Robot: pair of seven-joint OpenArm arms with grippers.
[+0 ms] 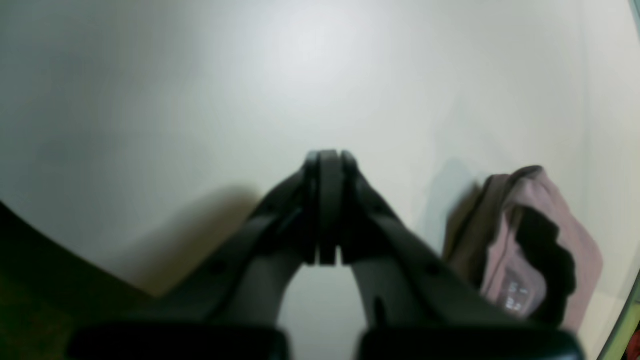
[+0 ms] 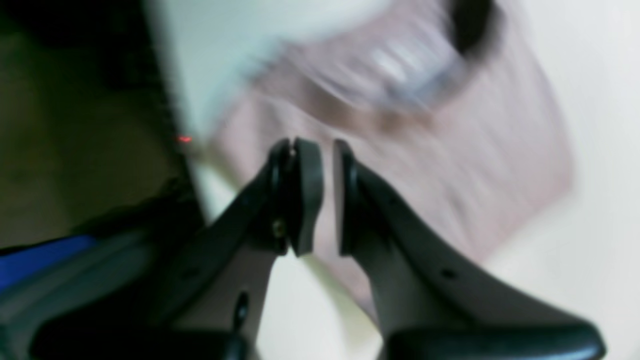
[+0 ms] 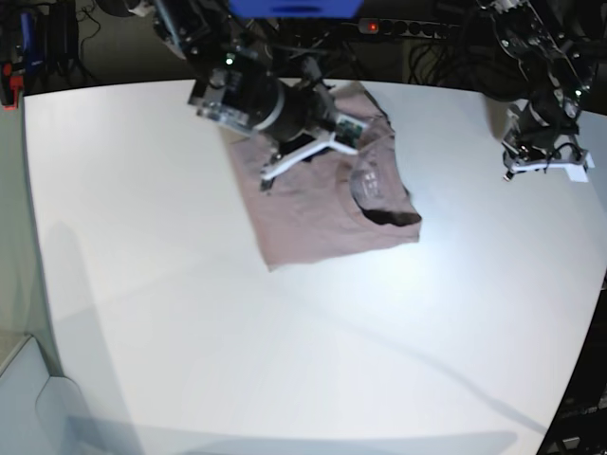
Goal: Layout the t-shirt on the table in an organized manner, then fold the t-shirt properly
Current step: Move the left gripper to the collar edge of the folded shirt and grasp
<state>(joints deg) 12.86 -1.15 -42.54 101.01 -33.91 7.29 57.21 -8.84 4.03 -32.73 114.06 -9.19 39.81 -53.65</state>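
Note:
The dusty-pink t-shirt (image 3: 313, 213) lies folded into a rough rectangle at the back middle of the white table (image 3: 190, 313). Its neck opening with the label faces the right side. My right gripper (image 3: 269, 176) hovers over the shirt's back left part. In the right wrist view, my right gripper (image 2: 327, 200) has its jaws a narrow gap apart and holds nothing, with the blurred shirt (image 2: 450, 165) beneath. My left gripper (image 1: 327, 210) is shut and empty above bare table (image 1: 200, 100), with the shirt (image 1: 545, 235) off to its left. In the base view it (image 3: 542, 167) is at the far right.
A power strip with a red light (image 3: 372, 27) and cables lie behind the table's back edge. A blue part (image 3: 294, 8) sits above the right arm. The table's dark edge (image 1: 30, 240) shows at the left wrist view's lower left.

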